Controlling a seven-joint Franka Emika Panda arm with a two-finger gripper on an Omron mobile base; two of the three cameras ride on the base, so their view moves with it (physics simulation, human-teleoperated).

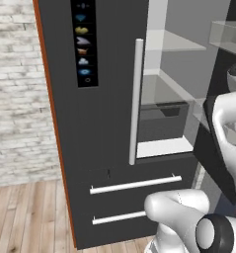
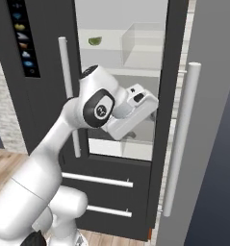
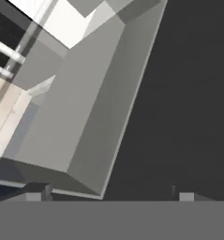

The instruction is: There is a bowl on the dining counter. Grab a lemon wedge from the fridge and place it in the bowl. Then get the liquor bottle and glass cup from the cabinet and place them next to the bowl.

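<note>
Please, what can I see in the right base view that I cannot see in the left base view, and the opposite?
Right base view alone: a small green lemon wedge on an upper shelf, and the open fridge door's long pale handle. Left base view alone: the white brick wall and a dark bin inside. Both: the fridge with its right door open, the icon panel, two drawer handles, and the arm.

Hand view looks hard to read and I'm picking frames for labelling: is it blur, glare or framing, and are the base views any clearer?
Hand view: close, rolled framing of flat grey fridge panels, soft edges, no glare. Left base view: mildly pixelated, handle readable. Right base view: evenly lit, lemon wedge small but distinct.
</note>
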